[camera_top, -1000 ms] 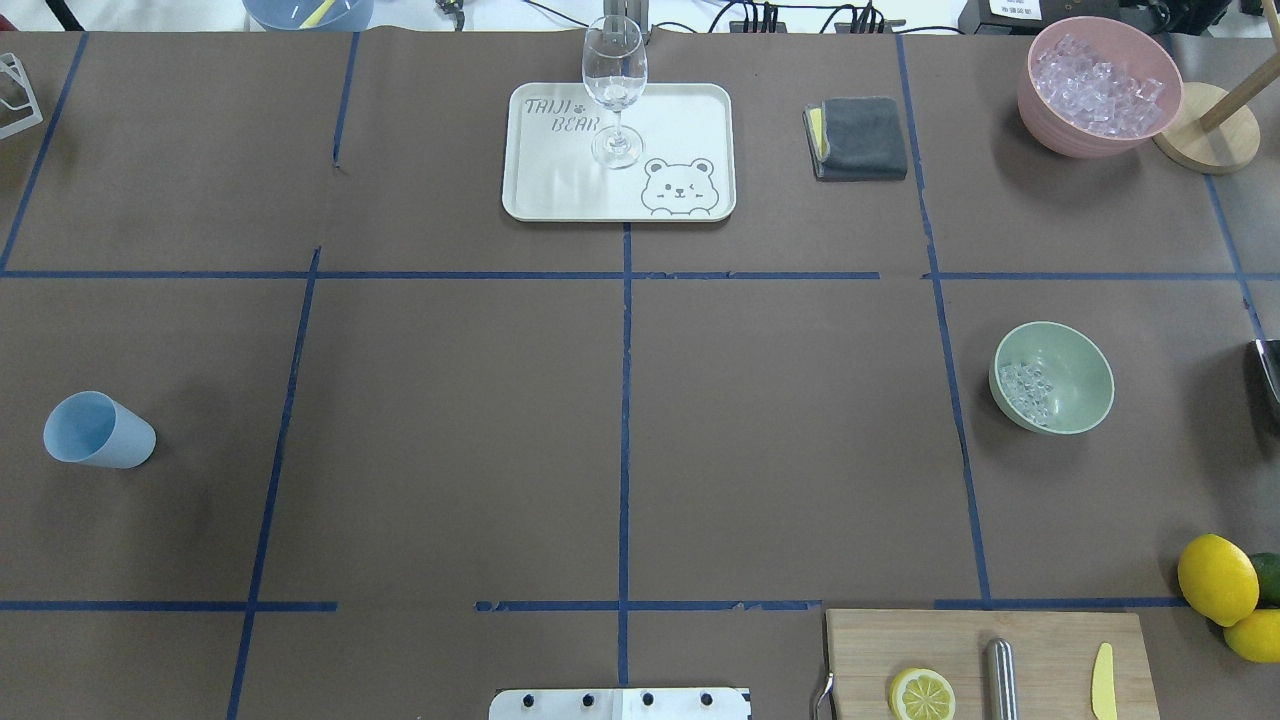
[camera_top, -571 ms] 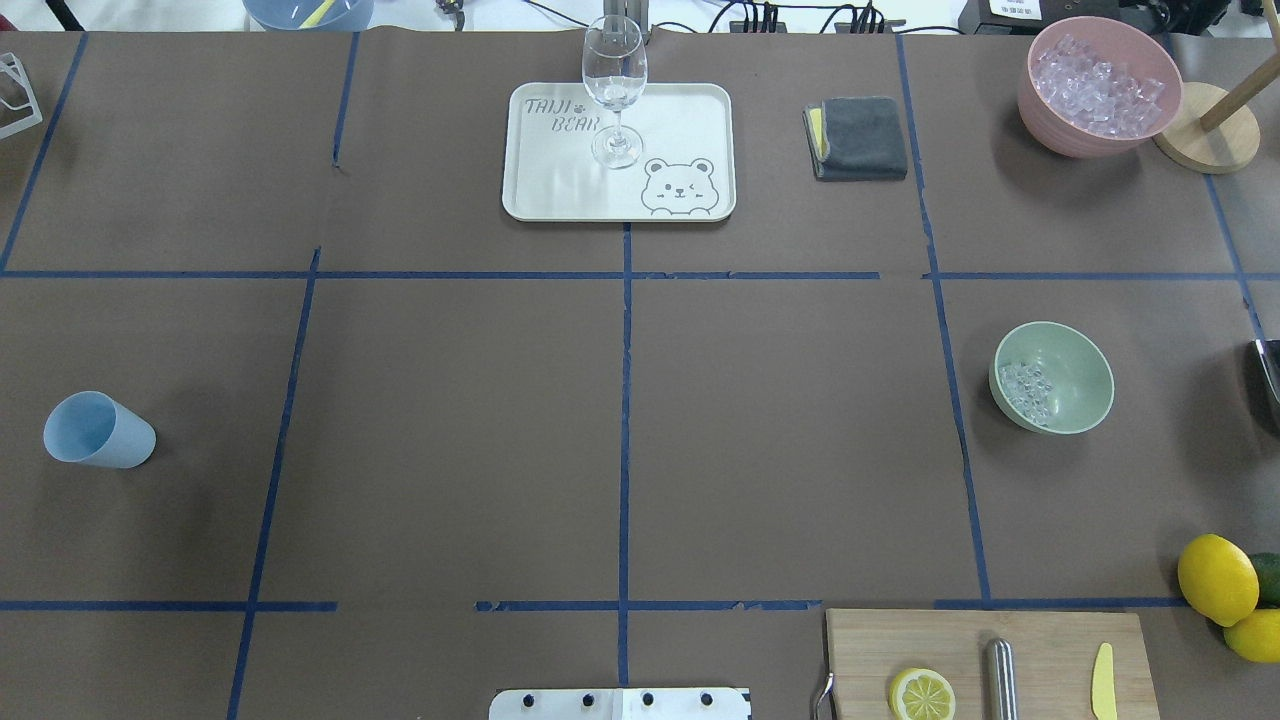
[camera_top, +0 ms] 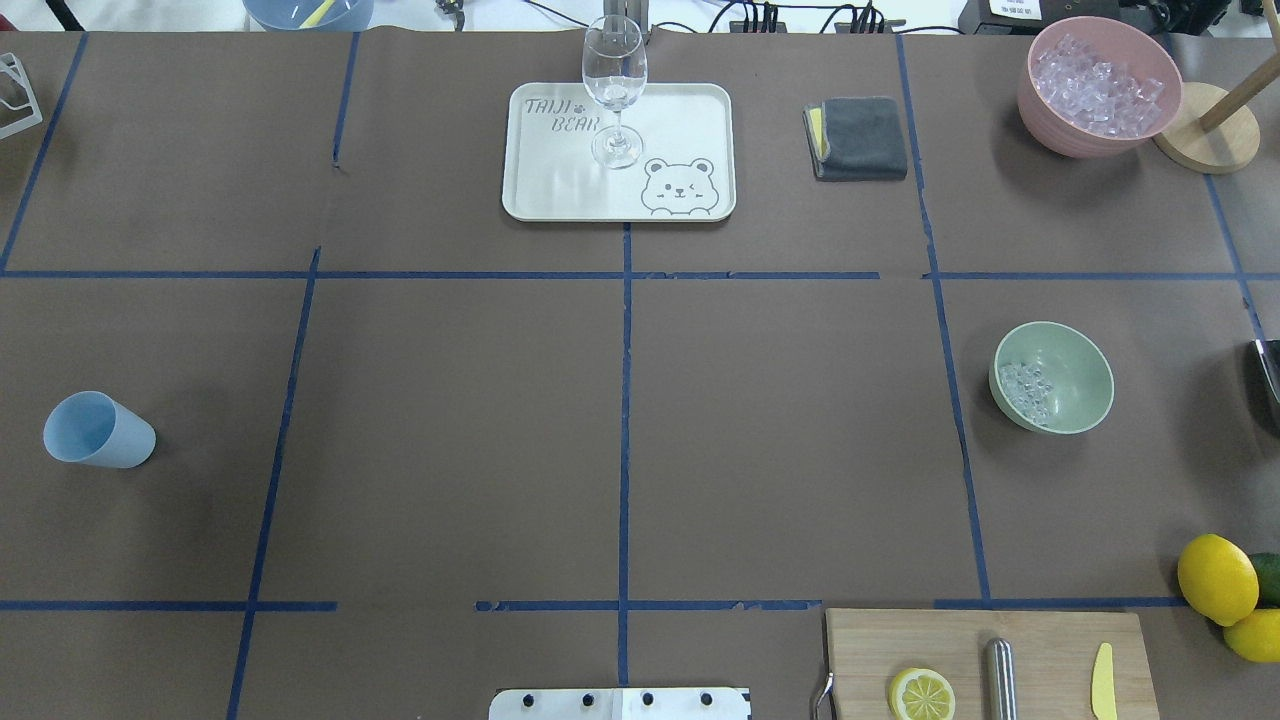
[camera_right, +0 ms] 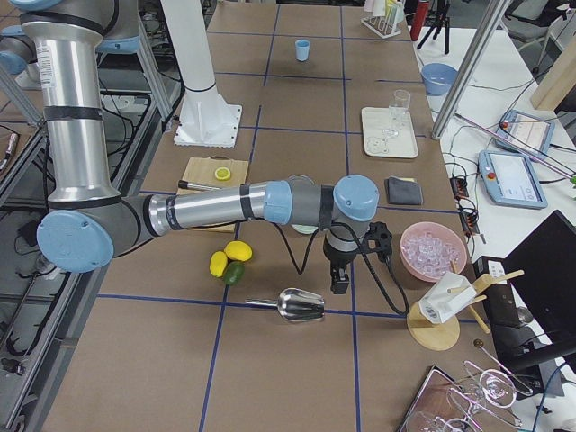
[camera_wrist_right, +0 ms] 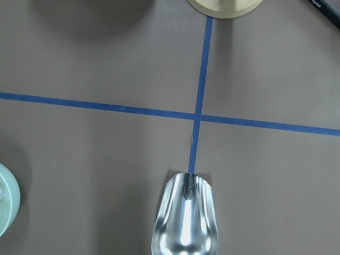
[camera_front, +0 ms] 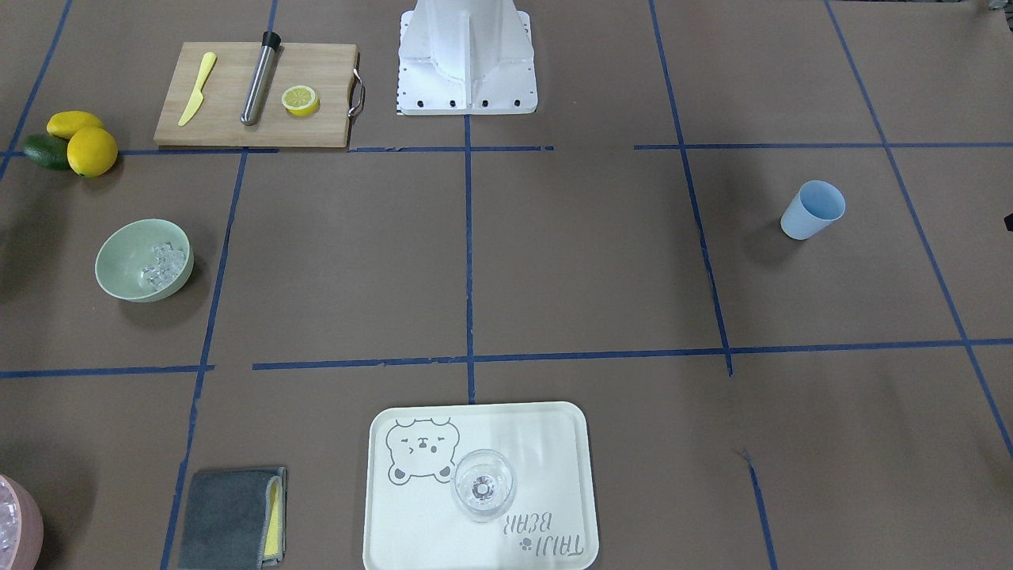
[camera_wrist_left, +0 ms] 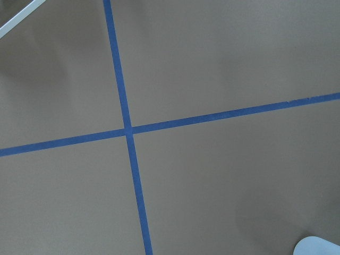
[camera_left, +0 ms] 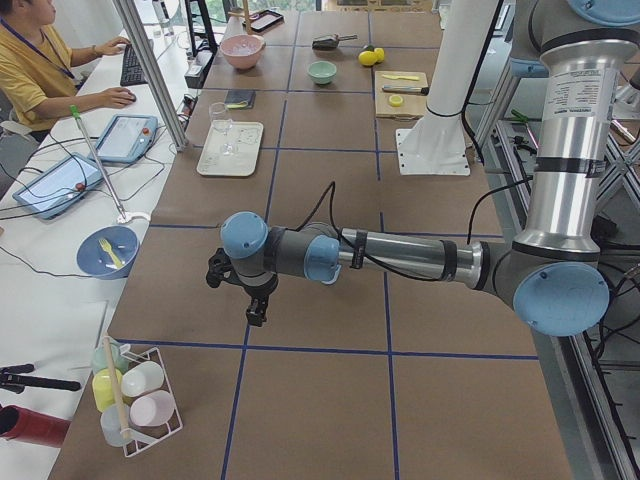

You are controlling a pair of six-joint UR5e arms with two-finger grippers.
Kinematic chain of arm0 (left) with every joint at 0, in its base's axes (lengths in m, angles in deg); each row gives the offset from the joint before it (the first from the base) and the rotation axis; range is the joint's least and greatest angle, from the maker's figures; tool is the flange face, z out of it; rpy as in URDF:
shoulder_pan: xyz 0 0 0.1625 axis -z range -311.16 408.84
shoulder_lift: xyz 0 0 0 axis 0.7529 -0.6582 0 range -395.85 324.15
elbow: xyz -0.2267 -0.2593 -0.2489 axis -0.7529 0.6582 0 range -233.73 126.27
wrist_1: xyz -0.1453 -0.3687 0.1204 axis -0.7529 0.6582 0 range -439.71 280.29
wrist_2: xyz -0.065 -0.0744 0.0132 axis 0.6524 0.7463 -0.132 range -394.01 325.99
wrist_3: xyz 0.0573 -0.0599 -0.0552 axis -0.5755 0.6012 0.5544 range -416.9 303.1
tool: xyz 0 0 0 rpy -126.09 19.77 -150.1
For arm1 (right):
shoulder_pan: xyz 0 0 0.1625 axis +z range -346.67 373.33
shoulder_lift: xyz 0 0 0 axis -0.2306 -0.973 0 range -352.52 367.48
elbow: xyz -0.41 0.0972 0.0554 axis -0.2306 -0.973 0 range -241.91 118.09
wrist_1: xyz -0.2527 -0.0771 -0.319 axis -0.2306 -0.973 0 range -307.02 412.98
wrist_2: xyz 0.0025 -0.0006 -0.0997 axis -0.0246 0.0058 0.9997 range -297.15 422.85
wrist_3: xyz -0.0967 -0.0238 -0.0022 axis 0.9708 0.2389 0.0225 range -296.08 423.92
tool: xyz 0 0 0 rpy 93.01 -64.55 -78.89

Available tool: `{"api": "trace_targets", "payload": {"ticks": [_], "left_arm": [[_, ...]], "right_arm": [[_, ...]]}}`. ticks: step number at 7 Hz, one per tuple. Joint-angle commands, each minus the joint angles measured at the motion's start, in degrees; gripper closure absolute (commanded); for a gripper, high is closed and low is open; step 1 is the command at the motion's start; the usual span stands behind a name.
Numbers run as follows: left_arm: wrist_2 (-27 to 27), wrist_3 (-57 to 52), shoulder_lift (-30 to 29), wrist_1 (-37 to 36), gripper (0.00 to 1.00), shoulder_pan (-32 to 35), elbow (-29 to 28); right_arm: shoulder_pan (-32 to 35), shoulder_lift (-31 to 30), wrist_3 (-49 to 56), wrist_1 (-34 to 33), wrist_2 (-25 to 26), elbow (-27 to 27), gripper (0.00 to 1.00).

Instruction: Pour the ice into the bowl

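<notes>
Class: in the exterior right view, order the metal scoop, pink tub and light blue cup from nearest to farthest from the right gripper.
1. Metal scoop, close beside the right gripper.
2. Pink tub, on the operators' side.
3. Light blue cup, table's far end.

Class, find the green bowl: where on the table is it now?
In the overhead view the bowl sits on the right side, between the pink tub farther from the robot and the lemons nearer it, with ice inside.
</notes>
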Motion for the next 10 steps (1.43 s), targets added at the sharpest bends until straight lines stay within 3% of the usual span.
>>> {"api": "trace_targets", "payload": {"ticks": [1, 8, 9, 10], "left_arm": [[-0.07, -0.15, 0.09, -0.16, 0.0, 0.13, 1.86], [0.02, -0.24, 7.12, 0.02, 0.0, 4.35, 3.35], [0.02, -0.24, 10.34, -0.68, 0.0, 7.83, 8.67], [0.02, -0.15, 11.94, -0.43, 0.0, 9.26, 9.33]], "right_arm": [[-0.03, 0.4, 0.04, 0.19, -2.34, 0.43, 0.0], [-0.03, 0.93, -0.04, 0.27, -2.09, 0.34, 0.0], [-0.03, 1.11, 0.05, 0.28, -2.01, 0.26, 0.0], [-0.21, 1.02, 0.05, 0.28, -2.0, -0.18, 0.0]]}}
